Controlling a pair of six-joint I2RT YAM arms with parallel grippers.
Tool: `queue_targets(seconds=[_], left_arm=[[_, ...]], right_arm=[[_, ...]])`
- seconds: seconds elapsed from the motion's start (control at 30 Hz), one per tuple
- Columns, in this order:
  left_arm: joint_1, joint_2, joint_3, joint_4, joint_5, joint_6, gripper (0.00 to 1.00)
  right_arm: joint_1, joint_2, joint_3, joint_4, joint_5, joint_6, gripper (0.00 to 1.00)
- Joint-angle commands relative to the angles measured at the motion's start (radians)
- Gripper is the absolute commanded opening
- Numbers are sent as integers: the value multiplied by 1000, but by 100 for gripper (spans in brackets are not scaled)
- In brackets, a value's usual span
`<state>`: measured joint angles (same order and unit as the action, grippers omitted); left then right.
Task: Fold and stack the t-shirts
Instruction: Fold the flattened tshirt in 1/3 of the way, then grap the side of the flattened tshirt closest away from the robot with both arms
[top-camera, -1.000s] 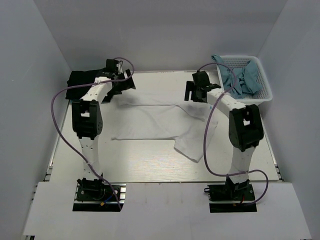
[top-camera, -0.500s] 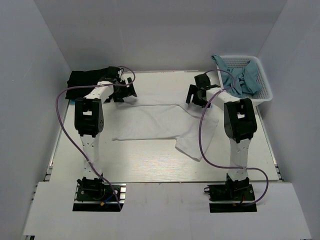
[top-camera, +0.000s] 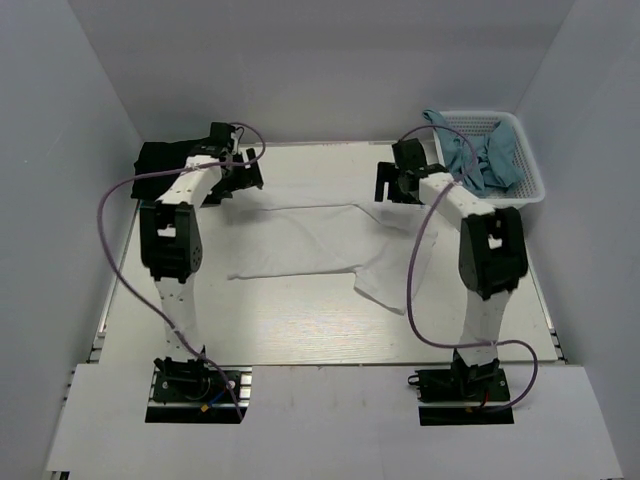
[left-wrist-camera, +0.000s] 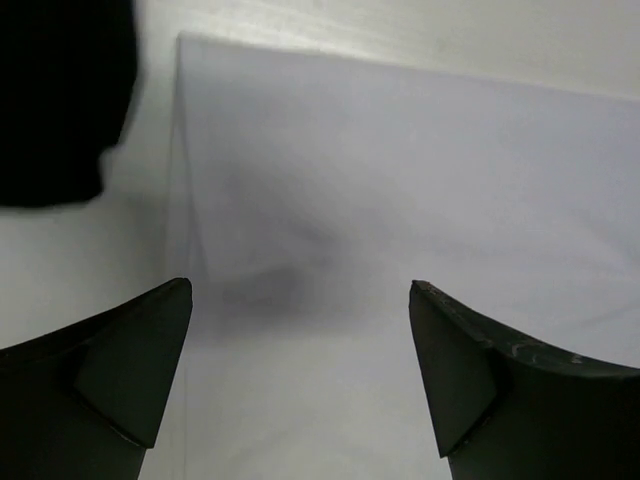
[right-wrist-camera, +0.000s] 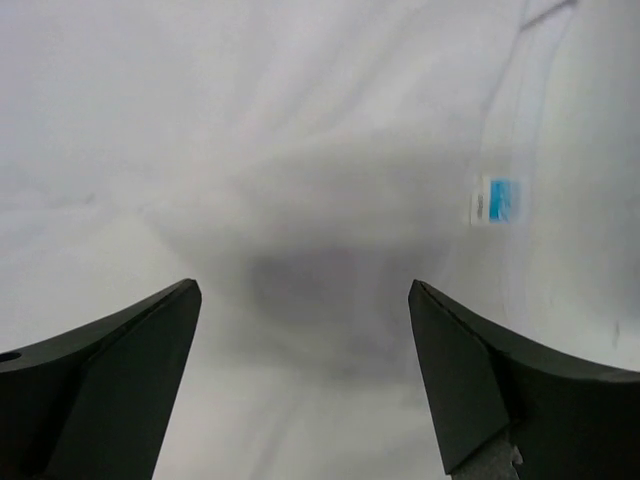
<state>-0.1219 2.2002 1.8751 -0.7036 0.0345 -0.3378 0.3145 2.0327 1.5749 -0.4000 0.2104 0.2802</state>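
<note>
Left gripper (left-wrist-camera: 300, 288): jaws wide apart, nothing between them, hovering over the far-left corner of the white shirt (top-camera: 310, 245). Right gripper (right-wrist-camera: 305, 288): spread just as wide, also empty, poised over that shirt's far-right side with a small blue label (right-wrist-camera: 495, 200) just beside it. The white shirt lies partly folded and rumpled on the table (top-camera: 300, 330). The black shirt (top-camera: 160, 160) lies just beyond its far-left corner, and a basket (top-camera: 528, 192) of blue cloth stands off its far-right. This looks like a two-handed pinch for the next fold. Both should drop together, catch only the edge layers and lift level, or the cloth will skew.
</note>
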Motion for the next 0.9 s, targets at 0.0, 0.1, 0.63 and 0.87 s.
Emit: queue_targets(seconds=[0.0,0.1,0.63,0.87], left_arm=[[-5,-285,-97,-89,-93,-49,100],[-5,-459,-299,-146,-93,-128,100],[22,-740,-1001,50,-36,-372,83],[31,-640,-1034,113,4,-414,60]], right_arm=[[34,-232,-119,-20,18,9,90],[38,-383,-292,-83,-17,121,90],[90,-887,-829,-232,-124,336,90],[104,-890,-852,-240,-134,373,90]])
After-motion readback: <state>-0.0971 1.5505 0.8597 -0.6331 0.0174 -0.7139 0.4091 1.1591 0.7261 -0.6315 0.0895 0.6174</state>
